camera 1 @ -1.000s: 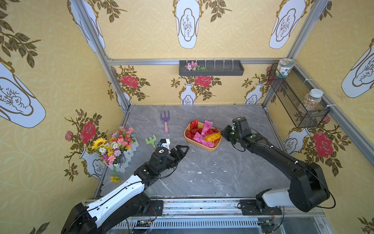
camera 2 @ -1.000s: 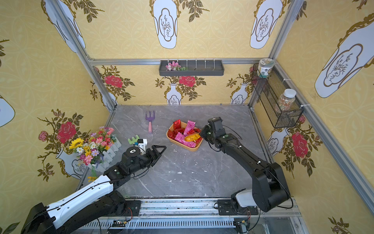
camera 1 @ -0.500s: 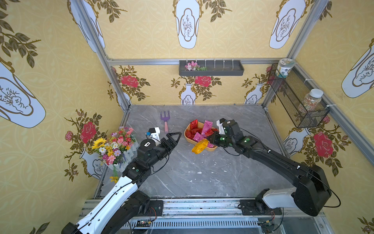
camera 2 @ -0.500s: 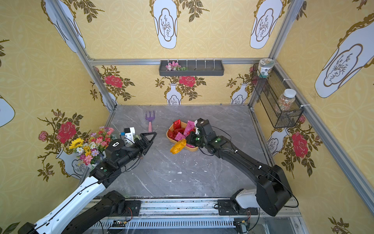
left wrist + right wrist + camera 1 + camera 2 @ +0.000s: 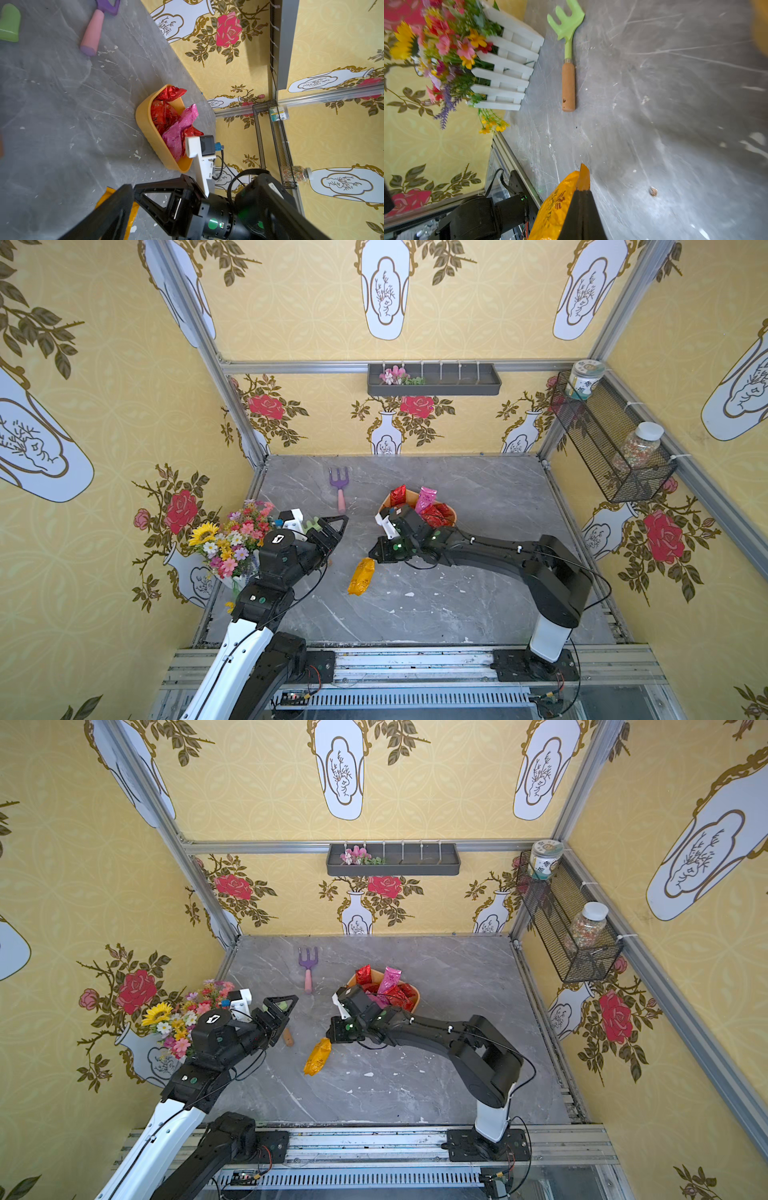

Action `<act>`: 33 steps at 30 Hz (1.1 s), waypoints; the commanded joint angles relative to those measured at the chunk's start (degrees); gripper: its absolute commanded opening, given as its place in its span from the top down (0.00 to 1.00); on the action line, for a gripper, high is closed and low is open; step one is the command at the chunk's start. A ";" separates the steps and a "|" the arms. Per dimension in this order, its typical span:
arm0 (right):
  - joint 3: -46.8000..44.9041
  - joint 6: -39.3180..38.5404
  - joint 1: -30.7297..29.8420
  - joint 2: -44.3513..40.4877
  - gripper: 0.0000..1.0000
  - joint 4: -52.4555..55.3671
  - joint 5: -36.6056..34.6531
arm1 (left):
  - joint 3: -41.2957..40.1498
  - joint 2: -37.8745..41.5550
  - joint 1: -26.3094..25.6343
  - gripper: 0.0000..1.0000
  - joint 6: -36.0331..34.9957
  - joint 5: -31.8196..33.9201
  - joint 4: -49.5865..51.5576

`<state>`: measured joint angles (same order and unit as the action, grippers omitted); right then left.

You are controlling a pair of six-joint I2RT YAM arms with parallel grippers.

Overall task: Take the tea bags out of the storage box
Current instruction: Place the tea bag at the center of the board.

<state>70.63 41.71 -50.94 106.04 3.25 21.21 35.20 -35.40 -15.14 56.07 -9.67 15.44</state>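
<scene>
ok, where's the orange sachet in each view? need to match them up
In a top view: sachet mid-frame, just below the right hand.
In a top view: same spot, a little left of centre.
Left wrist: picture's lower edge, only a strip shows.
Right wrist: picture's lower middle, close up.
Shared landmark: the shut right hand pinching its upper end, visible in all four.

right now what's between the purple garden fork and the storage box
Only bare grey tabletop between the purple garden fork and the storage box, shown in both top views.
</scene>
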 commanded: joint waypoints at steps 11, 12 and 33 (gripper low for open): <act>7.27 -5.48 -0.65 11.20 1.00 -2.59 7.00 | -4.84 8.82 1.16 0.00 0.39 -0.44 6.51; 7.52 -6.10 -0.56 11.66 1.00 -2.18 6.90 | -5.17 9.09 1.16 0.00 0.57 -0.52 6.52; 11.99 -14.32 0.23 11.41 0.54 11.59 -4.59 | -7.43 8.18 1.16 0.00 2.57 -2.27 3.68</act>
<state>82.04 29.65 -50.68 119.07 12.23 20.51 27.99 -26.94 -14.04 58.92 -11.57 20.88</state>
